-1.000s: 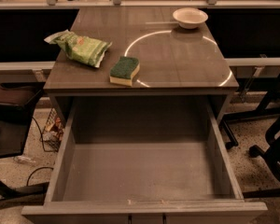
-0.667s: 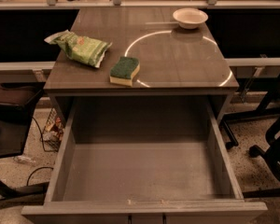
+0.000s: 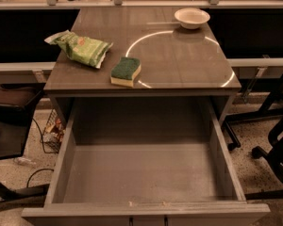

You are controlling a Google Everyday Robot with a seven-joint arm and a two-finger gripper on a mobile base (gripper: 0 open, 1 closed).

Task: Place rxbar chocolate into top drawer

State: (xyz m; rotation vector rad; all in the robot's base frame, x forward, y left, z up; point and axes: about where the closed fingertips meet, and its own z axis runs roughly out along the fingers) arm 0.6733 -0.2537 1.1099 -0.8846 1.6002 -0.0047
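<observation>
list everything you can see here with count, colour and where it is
top drawer: 1, grey, pulled open below the table's front edge, nothing seen inside
table: 1, grey-brown, centre, behind the drawer
snack bag: 1, green, crinkled, left side of the table
sponge: 1, green top on yellow, near the table's front edge, right of the bag
bowl: 1, white, far right corner of the table
chair base: 1, black, on the floor to the right
rxbar chocolate: 0 in view
gripper: not in view
</observation>
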